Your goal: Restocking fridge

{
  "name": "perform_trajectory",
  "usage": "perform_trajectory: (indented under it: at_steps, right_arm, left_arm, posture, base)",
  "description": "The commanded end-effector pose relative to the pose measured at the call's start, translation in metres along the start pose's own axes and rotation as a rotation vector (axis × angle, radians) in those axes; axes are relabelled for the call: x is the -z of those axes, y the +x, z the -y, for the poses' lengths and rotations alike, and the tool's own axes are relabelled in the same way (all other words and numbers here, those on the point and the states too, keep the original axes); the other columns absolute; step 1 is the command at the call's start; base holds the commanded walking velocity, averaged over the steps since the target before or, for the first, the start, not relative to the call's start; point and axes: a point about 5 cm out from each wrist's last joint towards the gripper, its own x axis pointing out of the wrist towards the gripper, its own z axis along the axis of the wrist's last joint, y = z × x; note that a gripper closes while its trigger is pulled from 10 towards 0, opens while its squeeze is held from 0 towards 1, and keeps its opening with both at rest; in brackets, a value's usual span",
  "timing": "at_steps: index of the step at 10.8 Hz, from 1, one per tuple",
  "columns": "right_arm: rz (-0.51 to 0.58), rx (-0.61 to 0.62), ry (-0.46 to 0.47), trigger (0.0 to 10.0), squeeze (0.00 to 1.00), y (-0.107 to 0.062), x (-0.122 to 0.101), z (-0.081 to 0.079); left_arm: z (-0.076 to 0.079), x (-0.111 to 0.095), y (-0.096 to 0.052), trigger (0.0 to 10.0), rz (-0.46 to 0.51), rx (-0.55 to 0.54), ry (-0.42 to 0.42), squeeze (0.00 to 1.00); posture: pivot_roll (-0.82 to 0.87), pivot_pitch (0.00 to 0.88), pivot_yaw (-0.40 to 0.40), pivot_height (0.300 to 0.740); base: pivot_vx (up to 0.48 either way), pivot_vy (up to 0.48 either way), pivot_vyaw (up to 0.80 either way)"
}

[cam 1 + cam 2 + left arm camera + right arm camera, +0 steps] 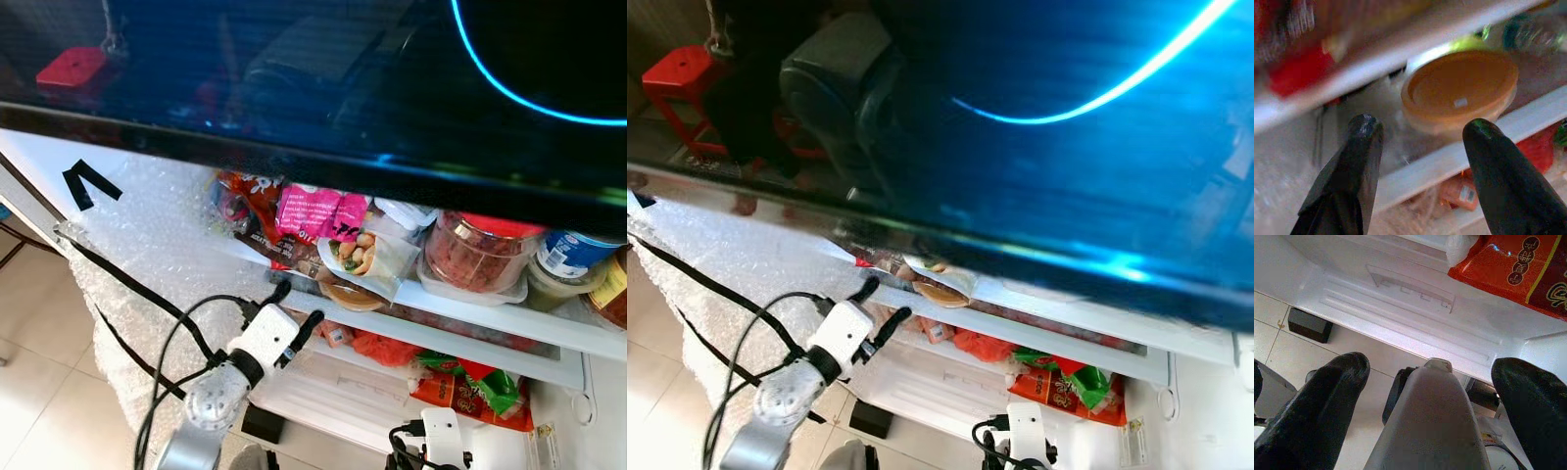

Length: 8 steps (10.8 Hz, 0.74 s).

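Note:
The fridge stands open with its shelves (pixel 460 305) full of food. A round tub with a brown lid (pixel 351 296) sits at the front edge of the shelf below the upper one. My left gripper (pixel 299 304) is open just left of the tub and level with the shelf edge. In the left wrist view the tub (pixel 1459 90) lies a short way beyond the two spread fingers (pixel 1364 134), with nothing between them. My right gripper (pixel 1437 367) hangs low in front of the fridge's bottom. It is open, and a pale grey rounded part (pixel 1435 426) is beneath it.
A wrap (pixel 364 257), a pink packet (pixel 313 211), a red-lidded jar (pixel 480 250) and a blue-labelled jar (pixel 568 255) crowd the upper shelf. Red and green packets (pixel 480 387) lie below. Bubble wrap (pixel 167 245) with black cables covers the left side. A dark glossy panel (pixel 294 78) overhangs.

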Motion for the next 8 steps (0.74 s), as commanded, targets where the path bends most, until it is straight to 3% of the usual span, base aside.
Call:
perform_trajectory:
  at_steps: [1,3,5,8]
  right_arm:
    - [-0.162,-0.027,0.015,10.0,0.00,-0.011,0.042,-0.009]
    - [-0.162,-0.029,0.012,10.0,0.00,-0.011,0.042,-0.008]
    - [-0.162,-0.026,0.011,10.0,0.00,-0.011,0.041,-0.007]
    - [-0.163,-0.029,0.010,10.0,0.00,-0.011,0.041,-0.007]
  left_arm:
    - [0.001,0.001,-0.006,10.0,-0.022,0.009,-0.017,0.00]
    - [0.000,0.003,-0.023,10.0,-0.056,0.037,-0.095,0.00]
    - [-0.001,0.012,-0.052,10.0,-0.198,0.092,-0.218,0.00]
    - [-0.018,0.065,-0.086,10.0,-0.510,-0.053,-0.315,0.00]
  posture:
    - [-0.07,0.155,0.075,0.664]
    - [-0.06,0.155,0.074,0.664]
    - [-0.04,0.167,0.076,0.664]
    - [-0.03,0.177,0.078,0.664]
  base:
    - [0.000,0.000,0.00]
    - [0.000,0.000,0.00]
    - [0.000,0.000,0.00]
    - [0.000,0.000,0.00]
